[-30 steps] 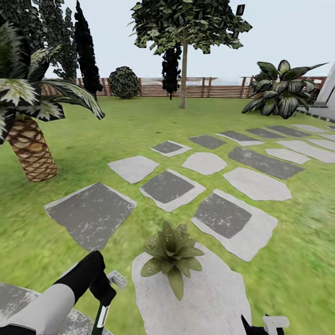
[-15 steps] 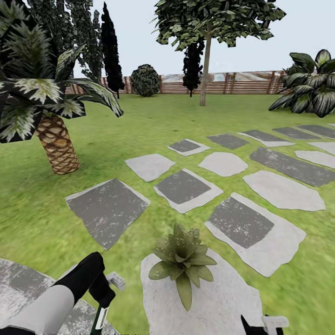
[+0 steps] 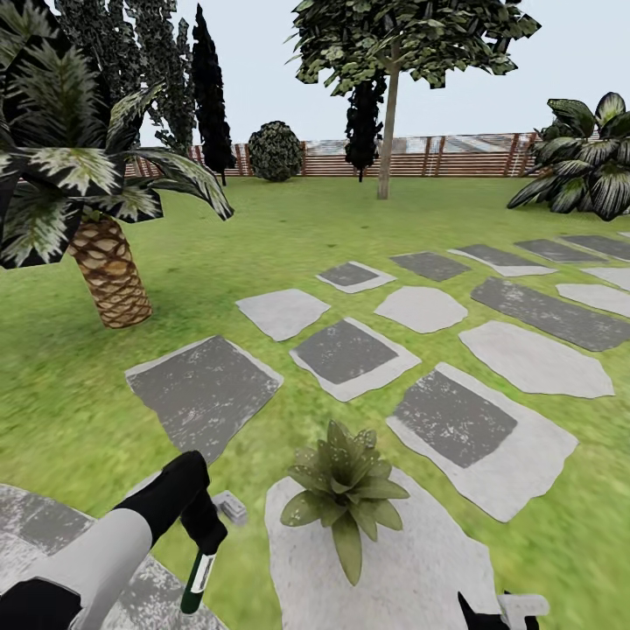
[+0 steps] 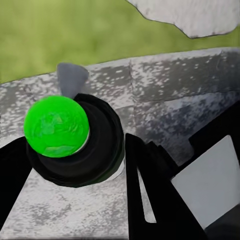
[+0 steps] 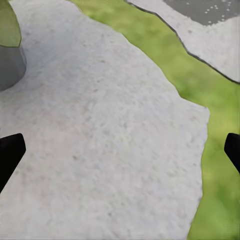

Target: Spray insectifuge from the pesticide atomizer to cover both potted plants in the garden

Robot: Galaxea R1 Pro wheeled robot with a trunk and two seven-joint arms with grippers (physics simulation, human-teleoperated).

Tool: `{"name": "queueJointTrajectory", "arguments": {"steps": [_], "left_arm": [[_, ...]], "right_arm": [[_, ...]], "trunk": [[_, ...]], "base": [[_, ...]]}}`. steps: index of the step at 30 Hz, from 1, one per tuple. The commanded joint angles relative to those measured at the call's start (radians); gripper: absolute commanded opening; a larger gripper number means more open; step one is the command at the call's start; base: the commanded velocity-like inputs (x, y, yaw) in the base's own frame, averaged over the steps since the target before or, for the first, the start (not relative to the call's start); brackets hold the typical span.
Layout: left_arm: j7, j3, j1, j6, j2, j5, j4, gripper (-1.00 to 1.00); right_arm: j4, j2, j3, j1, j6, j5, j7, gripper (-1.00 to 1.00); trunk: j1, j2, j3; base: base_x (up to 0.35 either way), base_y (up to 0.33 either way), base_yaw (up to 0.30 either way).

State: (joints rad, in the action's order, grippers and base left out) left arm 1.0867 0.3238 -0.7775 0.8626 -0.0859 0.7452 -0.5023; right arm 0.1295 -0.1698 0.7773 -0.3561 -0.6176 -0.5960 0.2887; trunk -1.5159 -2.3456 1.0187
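Head view: our left gripper clamped round slim dark green bottle with white label at 7 o'clock, hanging downward. Right gripper fingers wide apart, holding nothing. Speckled green rosette plant at lower centre. Risk we see: spray missing leaves, bottle aimed at pale paving stone.

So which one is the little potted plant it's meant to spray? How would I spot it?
Start at the big palm with the scaly brown trunk on the left, then follow the stepping stones toward the robot. On the nearest pale stone sits the potted plant, a low rosette of pointed, pale-speckled green leaves. It is far smaller than the palm and the dark broad-leaved bush at the right.
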Motion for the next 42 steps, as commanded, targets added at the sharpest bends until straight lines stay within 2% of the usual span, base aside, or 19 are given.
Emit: {"name": "queueJointTrajectory", "arguments": {"steps": [1,6,12,20,32,42], "left_arm": [[0.010,0.007,0.002,0.006,-0.001,0.008,-0.003,-1.00],[0.009,0.008,0.005,0.004,-0.002,0.010,-0.003,-1.00],[0.011,0.005,0.005,0.003,0.000,0.008,-0.005,-1.00],[0.005,-0.007,0.006,0.003,0.000,0.008,-0.002,-1.00],[0.002,-0.006,0.006,0.004,0.001,0.004,-0.005,-1.00],[0.003,-0.009,0.006,0.004,0.001,0.001,-0.006,-1.00]], "right_arm": [[0.000,0.000,0.008,-0.001,-0.002,-0.001,0.009,1.00],[-0.001,0.000,0.008,-0.001,-0.002,-0.001,0.009,1.00],[-0.001,0.000,0.008,-0.001,-0.002,-0.002,0.009,1.00],[-0.001,0.000,0.008,-0.001,-0.002,-0.002,0.009,1.00],[-0.001,0.001,0.008,-0.001,-0.001,-0.002,0.009,1.00],[-0.001,0.002,0.008,-0.001,-0.002,-0.002,0.009,1.00]], "trunk": [[0.000,0.000,0.001],[0.000,0.000,0.001],[0.000,0.000,0.001],[0.000,0.000,0.001],[0.000,0.000,0.001],[0.000,0.000,0.001]], "base": [[0.000,0.000,0.118],[0.000,-0.009,0.245],[0.000,-0.215,0.245],[-0.070,-0.269,0.031],[-0.185,-0.233,0.008],[0.028,-0.266,0.232]]}}
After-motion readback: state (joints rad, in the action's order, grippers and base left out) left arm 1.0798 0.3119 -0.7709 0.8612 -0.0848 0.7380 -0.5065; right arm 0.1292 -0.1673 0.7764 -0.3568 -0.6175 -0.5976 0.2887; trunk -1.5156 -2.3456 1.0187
